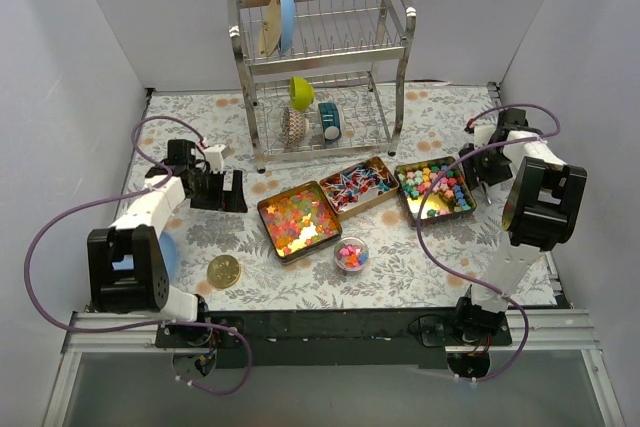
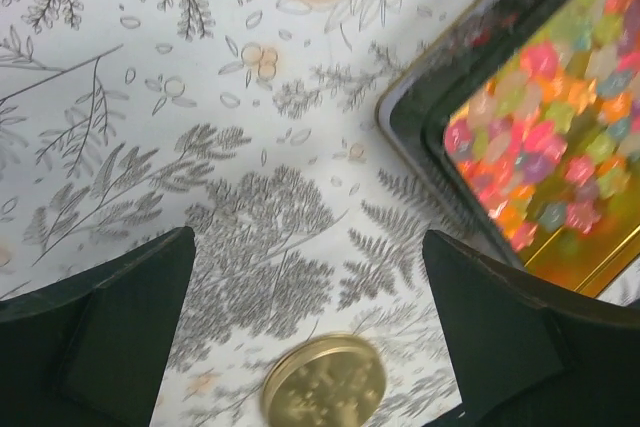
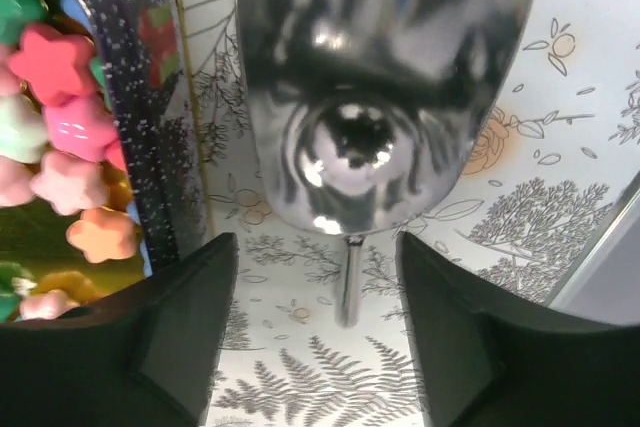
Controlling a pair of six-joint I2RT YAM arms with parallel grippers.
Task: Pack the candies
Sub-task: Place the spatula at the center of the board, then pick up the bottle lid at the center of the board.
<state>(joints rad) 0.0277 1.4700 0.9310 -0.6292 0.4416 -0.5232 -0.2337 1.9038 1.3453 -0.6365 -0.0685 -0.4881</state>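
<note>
Three open tins sit mid-table: gummies [image 1: 298, 220], wrapped candies [image 1: 358, 185] and multicoloured star-shaped sweets [image 1: 435, 187]. A small glass bowl [image 1: 351, 253] in front of them holds a few candies. My left gripper [image 1: 236, 192] is open and empty just left of the gummy tin [image 2: 540, 127]; its fingers [image 2: 120, 327] straddle bare cloth. My right gripper [image 1: 482, 172] is open beside the right tin [image 3: 150, 97]. In the right wrist view a shiny metal scoop [image 3: 380, 87] lies ahead of the gripper [image 3: 315, 247], its thin handle [image 3: 348, 282] between the fingers, not touched.
A flat gold disc [image 1: 224, 270] lies at the front left, also low in the left wrist view [image 2: 325, 382]. A metal dish rack [image 1: 320, 67] with a blue plate, a green cup and other items stands at the back. White walls enclose the table.
</note>
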